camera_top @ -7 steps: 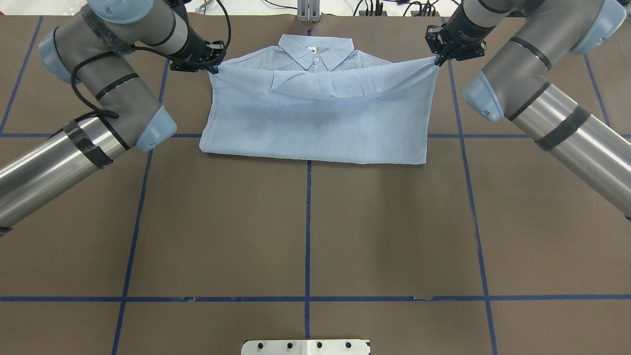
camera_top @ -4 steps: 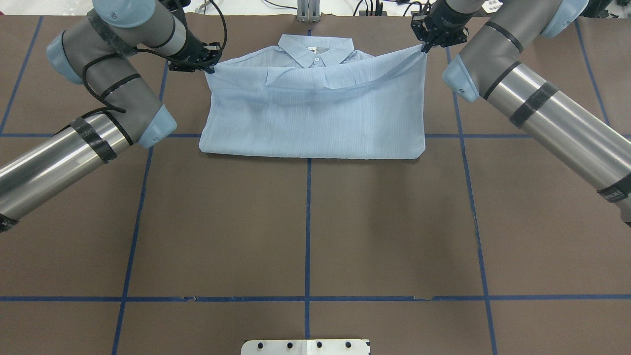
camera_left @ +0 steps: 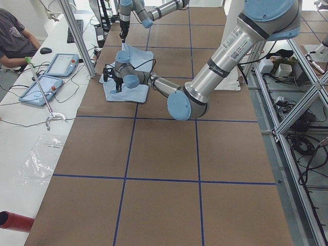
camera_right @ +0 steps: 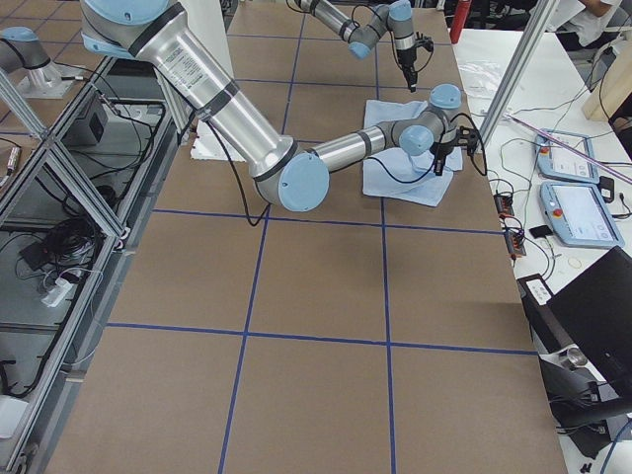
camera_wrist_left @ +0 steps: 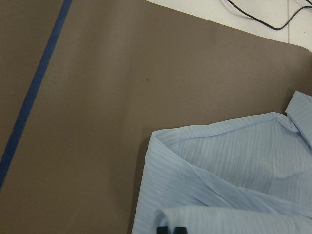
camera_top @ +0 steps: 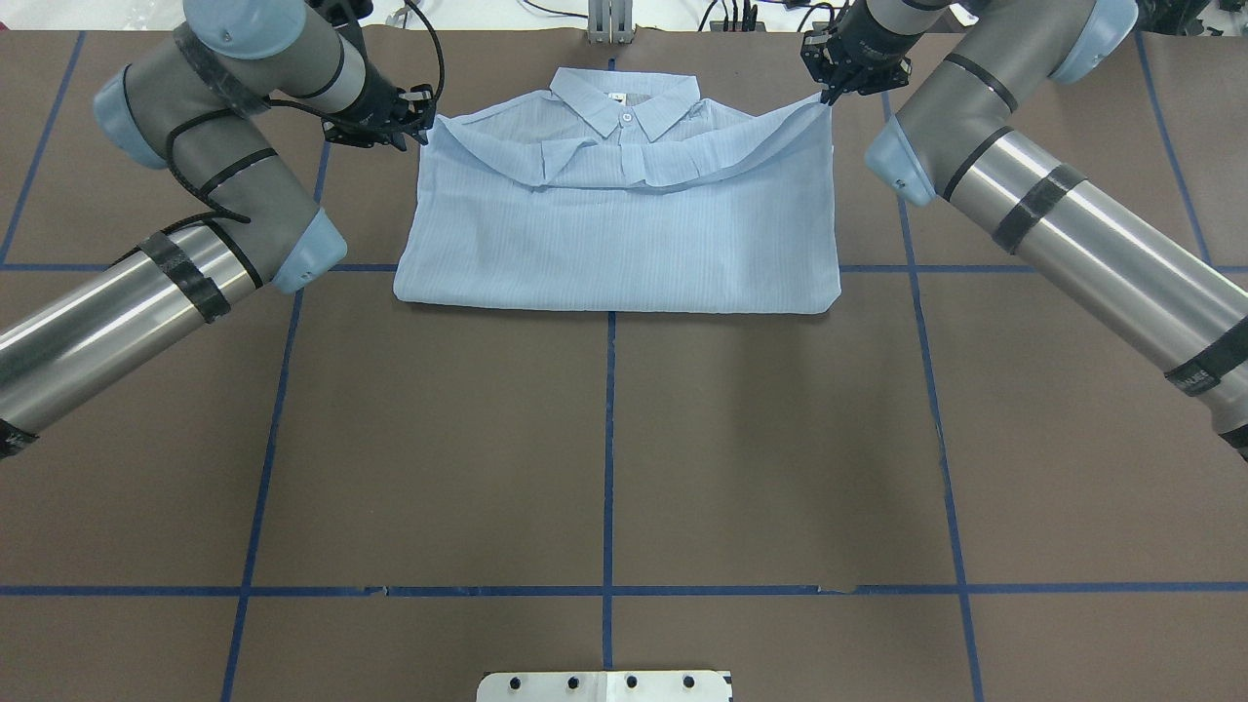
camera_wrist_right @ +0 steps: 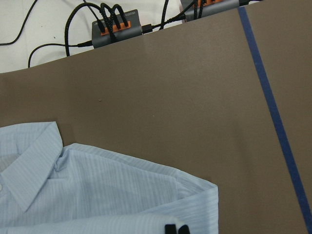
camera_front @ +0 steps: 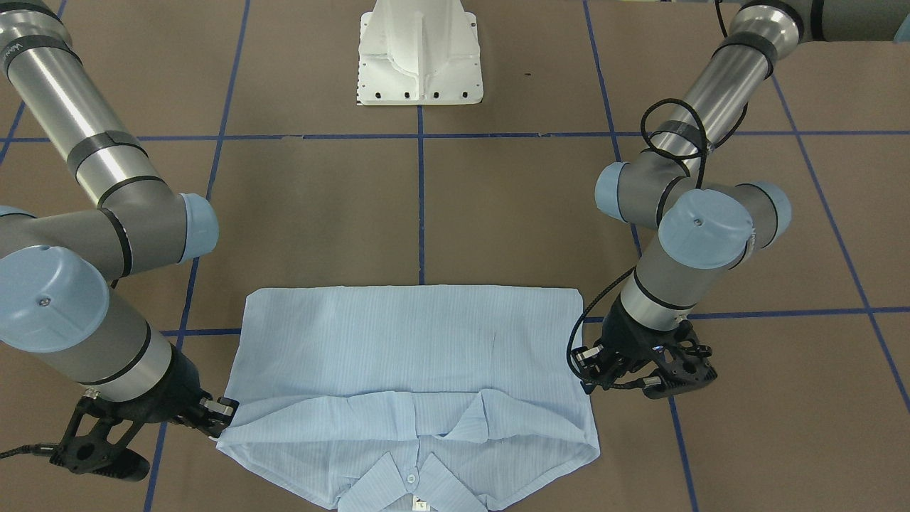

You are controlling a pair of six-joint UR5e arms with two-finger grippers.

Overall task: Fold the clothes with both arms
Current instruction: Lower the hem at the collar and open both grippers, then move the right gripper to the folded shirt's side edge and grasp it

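Observation:
The pale-blue striped shirt (camera_top: 624, 219) lies at the table's far side, collar (camera_top: 625, 101) away from the robot, with its lower half folded up over the chest. My left gripper (camera_top: 426, 119) is starting to open at the folded edge's left corner, and my right gripper (camera_top: 827, 95) is shut on its right corner. In the front-facing view the shirt (camera_front: 412, 341) spans between the left gripper (camera_front: 586, 387) and the right gripper (camera_front: 225, 418). The left wrist view shows the fingertips (camera_wrist_left: 171, 230) (camera_wrist_right: 176, 229) slightly apart at the cloth at the bottom edge, and the right wrist view shows them nearly closed.
Brown table cover crossed by blue tape lines (camera_top: 609, 439). The white pedestal base (camera_front: 419, 53) stands at the robot's side. Cable boxes (camera_wrist_right: 117, 27) sit just past the far edge. A person (camera_left: 15, 41) and tablets (camera_right: 578, 212) are at a side desk.
Both grippers carried the hem corners further toward the collar. The right gripper also moved inward. The raised fold has dropped and now lies flatter over the chest.

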